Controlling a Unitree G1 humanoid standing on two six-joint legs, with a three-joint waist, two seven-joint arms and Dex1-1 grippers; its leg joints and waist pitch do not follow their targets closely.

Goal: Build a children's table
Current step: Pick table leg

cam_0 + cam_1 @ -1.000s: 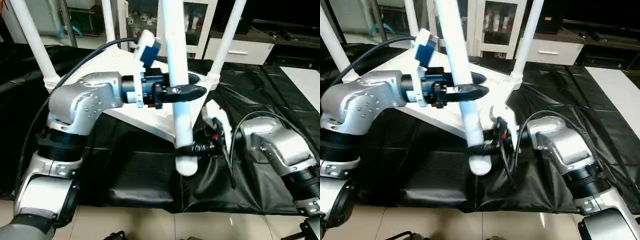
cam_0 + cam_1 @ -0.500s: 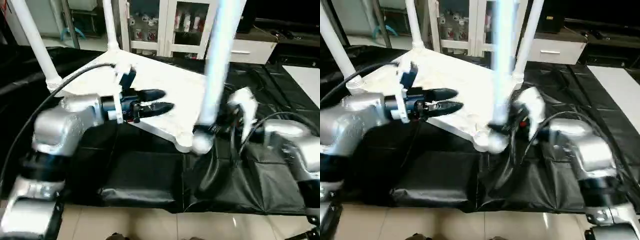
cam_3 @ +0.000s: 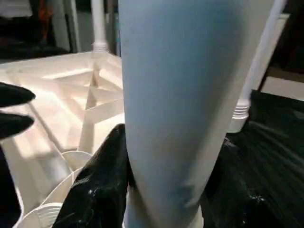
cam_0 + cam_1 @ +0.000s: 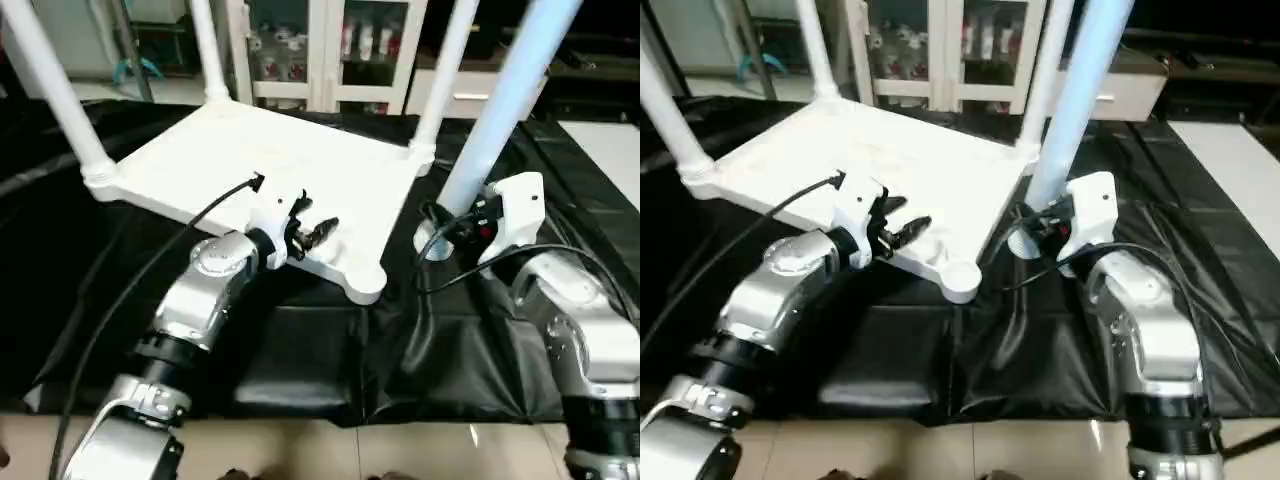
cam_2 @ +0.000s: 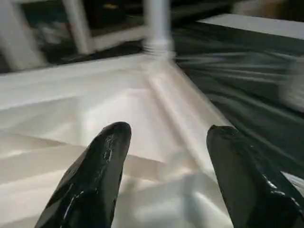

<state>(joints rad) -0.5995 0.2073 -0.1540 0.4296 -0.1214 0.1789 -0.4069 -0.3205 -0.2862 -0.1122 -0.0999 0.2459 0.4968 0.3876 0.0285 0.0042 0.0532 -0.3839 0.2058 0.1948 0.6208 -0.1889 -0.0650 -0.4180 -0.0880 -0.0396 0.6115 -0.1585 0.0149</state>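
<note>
A crinkled black plastic sheet [image 4: 300,350] covered the surface, with pale floor tiles [image 4: 330,450] at its near edge and a white glass-fronted cabinet [image 4: 330,50] behind. The white plastic tabletop [image 4: 270,160] lay underside up on the sheet, its ribs showing, with three smooth tube legs [image 4: 50,90] standing in rounded corner sockets. The left tool [image 4: 318,230] hovered with its fingers wide apart above the tabletop's edge, left of the empty near socket [image 4: 960,280]. The right tool [image 3: 156,190] gripped the fourth leg [image 4: 500,100], tilted, just beside the tabletop.
</note>
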